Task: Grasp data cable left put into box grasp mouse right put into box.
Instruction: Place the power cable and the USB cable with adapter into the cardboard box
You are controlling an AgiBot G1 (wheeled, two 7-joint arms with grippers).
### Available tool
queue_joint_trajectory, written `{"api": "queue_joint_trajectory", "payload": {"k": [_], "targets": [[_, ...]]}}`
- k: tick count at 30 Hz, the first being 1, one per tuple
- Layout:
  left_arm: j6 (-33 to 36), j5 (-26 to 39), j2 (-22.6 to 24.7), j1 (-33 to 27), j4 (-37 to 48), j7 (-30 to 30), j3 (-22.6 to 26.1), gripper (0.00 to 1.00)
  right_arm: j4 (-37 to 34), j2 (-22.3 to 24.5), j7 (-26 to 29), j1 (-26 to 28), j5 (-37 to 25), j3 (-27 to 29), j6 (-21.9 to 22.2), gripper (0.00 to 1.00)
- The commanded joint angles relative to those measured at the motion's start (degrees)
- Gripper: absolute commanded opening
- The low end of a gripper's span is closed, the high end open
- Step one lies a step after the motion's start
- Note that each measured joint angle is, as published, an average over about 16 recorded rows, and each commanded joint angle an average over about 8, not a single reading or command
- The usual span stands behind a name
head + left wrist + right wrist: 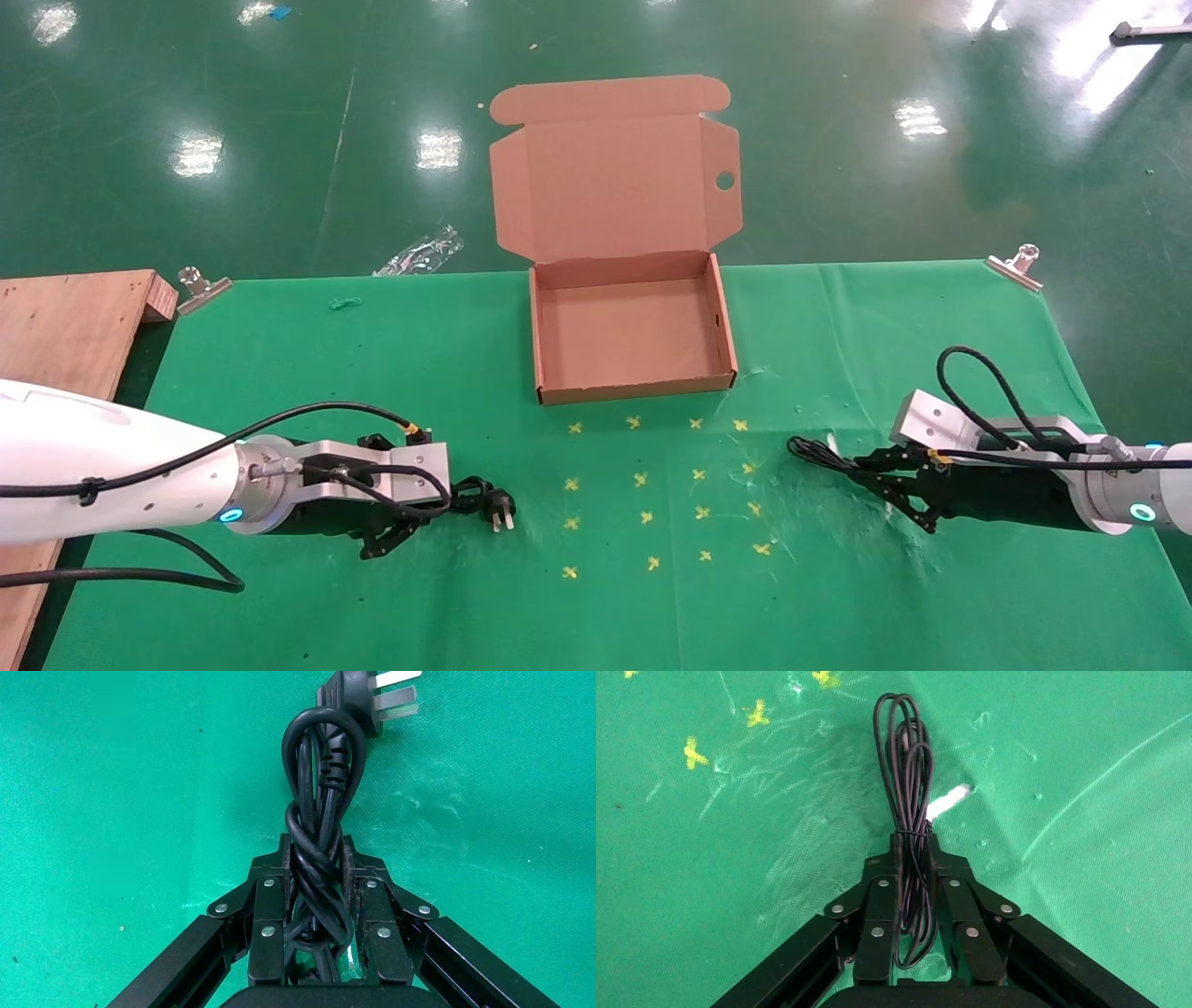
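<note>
My left claw point(316, 864) pinched on cable point(320, 811) bundle, low near tabletop's point(307, 363) left edge. My right claw point(914, 857) clamped on mouse cord point(905, 762) near right edge; mouse body hidden. Box point(633, 387) open, empty, far edge centre. Both drops left. Path unobstructed; clips point(203, 287) at far corners.

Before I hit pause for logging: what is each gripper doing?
Left gripper: closed on the power cable.
Right gripper: closed on the mouse's cord bundle.
</note>
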Motion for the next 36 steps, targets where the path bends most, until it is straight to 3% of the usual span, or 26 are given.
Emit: {"api": "queue_joint_trajectory", "payload": {"k": [1, 10, 17, 21, 28, 31, 36], "targets": [[-0.03, 0.10, 0.02, 0.03, 0.01, -0.03, 0.03, 0.00, -0.01, 0.00, 0.00, 0.00, 0.00, 0.00, 0.00, 0.00], [1.81, -4.13, -0.44, -2.33, 0.24, 0.63, -1.53, 0.00, 0.46, 0.56, 0.08, 0.55, 0.50, 0.47, -0.16, 0.00], [2.97, -8.67, 1.02, -6.57, 0.17, 0.76, -3.66, 0.00, 4.81, 4.34, 1.22, 3.17, 3.09, 3.02, -1.14, 0.00], [-0.59, -6.30, 6.09, -8.18, 1.53, 0.98, -3.07, 0.00, 9.40, 7.50, 3.05, 4.24, 4.60, 4.71, -1.69, 0.00], [-12.85, 4.67, 20.24, -10.26, 11.61, 1.79, 1.21, 0.00, 18.90, 13.25, 8.33, 3.83, 6.70, 7.23, -1.87, 0.00], [-18.57, 7.74, 23.91, -11.09, 15.86, 0.97, 4.62, 0.37, 23.30, 15.66, 11.17, 3.02, 7.50, 8.18, -1.68, 0.00], [-24.78, 7.47, 24.92, -12.77, 18.53, -2.39, 11.72, 0.99, 30.01, 18.85, 15.15, 1.64, 8.81, 9.62, -0.94, 0.00]]}}
